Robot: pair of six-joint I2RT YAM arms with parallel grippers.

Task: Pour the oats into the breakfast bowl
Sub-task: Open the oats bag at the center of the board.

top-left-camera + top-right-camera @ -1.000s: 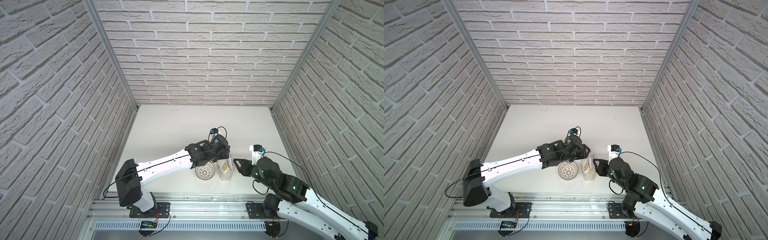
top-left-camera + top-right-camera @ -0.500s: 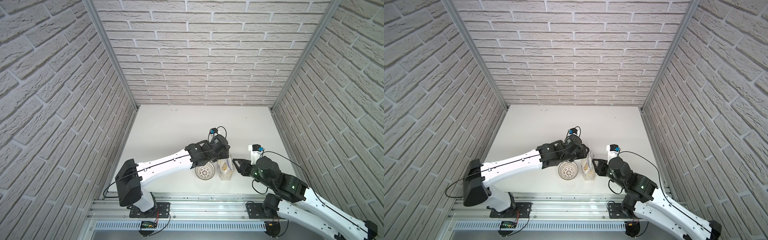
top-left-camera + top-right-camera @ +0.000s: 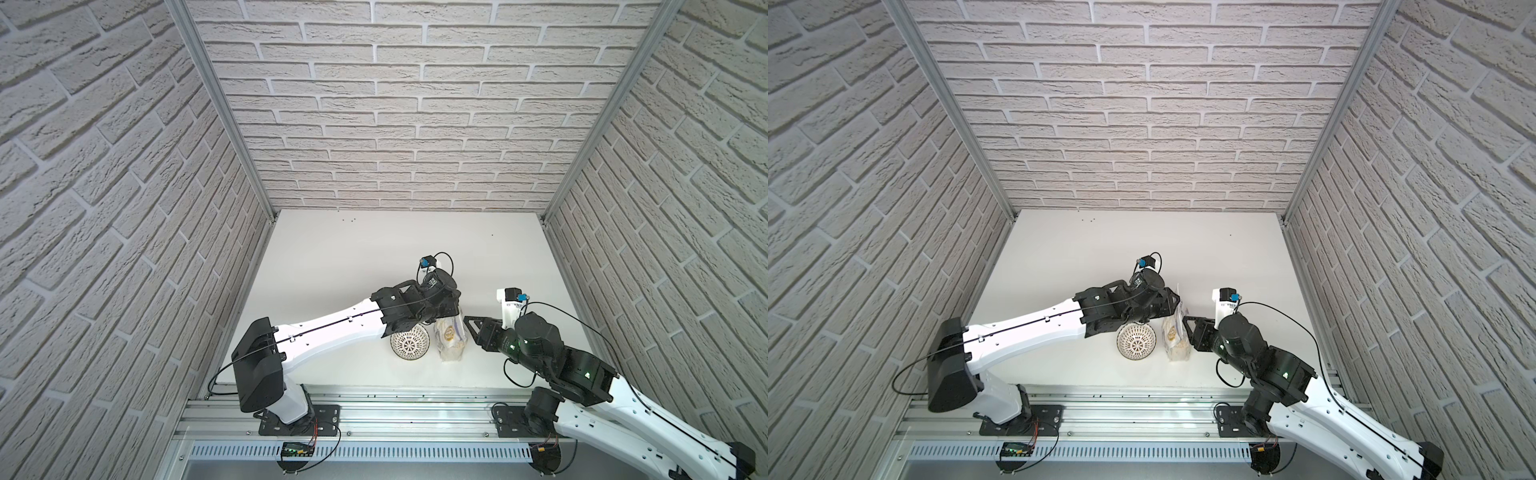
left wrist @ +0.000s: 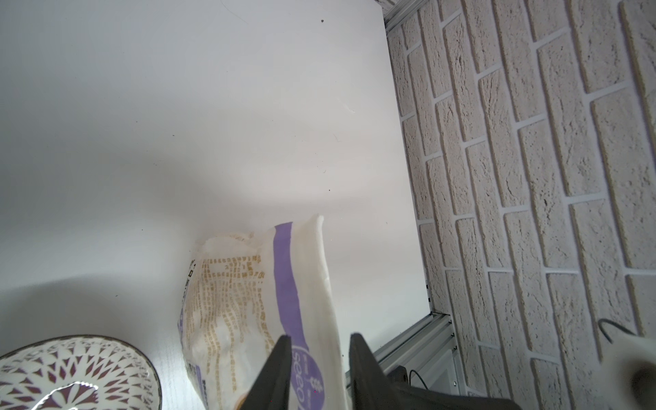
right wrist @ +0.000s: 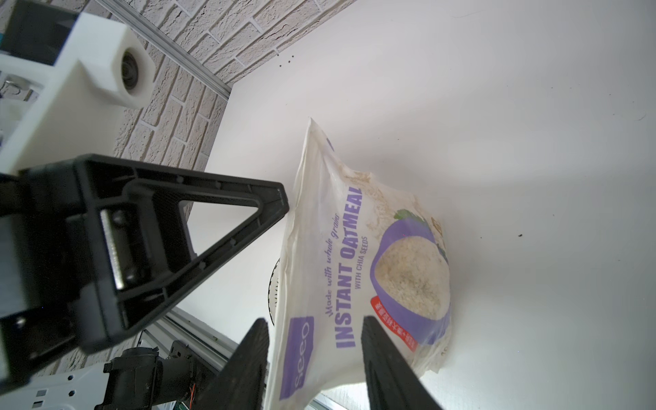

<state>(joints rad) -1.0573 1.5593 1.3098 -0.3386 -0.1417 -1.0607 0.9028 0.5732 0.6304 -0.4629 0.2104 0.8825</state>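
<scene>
One oat pouch (image 3: 451, 347), newly pinched.
Left gripper (image 4: 317, 340) tightened on top; right gripper (image 5: 315, 321) nears, jaws apart; bowl (image 3: 410, 343) at left empty.

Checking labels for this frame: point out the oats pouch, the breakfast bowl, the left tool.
oats pouch (image 5: 355, 277): right wrist view, on the printed front label.
breakfast bowl (image 3: 410, 347): a top view, centre of the patterned inside.
left tool (image 4: 318, 337): left wrist view, midway between its fingertips.
</scene>
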